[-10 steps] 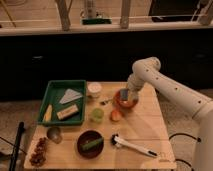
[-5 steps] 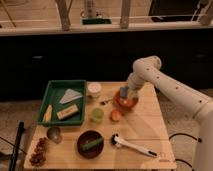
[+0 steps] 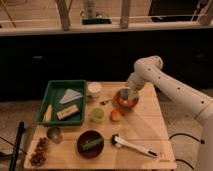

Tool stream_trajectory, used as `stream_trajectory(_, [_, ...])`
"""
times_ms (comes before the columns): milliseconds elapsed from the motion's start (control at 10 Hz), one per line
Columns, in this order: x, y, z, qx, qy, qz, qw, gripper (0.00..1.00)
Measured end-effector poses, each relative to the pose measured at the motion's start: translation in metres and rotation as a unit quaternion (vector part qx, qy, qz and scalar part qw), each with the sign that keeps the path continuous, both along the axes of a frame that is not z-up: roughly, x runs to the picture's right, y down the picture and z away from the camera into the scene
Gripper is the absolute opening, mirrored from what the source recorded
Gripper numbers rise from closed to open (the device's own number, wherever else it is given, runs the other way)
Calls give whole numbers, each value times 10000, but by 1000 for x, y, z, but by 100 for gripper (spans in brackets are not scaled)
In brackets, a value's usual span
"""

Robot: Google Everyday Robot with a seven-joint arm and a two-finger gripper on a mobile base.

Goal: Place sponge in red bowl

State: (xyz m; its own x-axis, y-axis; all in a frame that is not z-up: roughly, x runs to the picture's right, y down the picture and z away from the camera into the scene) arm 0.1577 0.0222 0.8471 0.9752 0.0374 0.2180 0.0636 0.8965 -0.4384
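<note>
Sponge (image 3: pixel 126 93) sits at the red bowl (image 3: pixel 125 100) under our claw (image 3: pixel 127 95); we cannot tell its grip. We judge placement nearly done, with withdrawal left.

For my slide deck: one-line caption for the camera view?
End effector above the red bowl on a wooden table, beside a green tray and dark brown bowl.
</note>
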Motion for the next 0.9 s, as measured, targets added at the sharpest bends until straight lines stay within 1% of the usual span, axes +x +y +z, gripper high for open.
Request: stream_trajectory(900, [6,1,-2,25,-67,-3,10000,80])
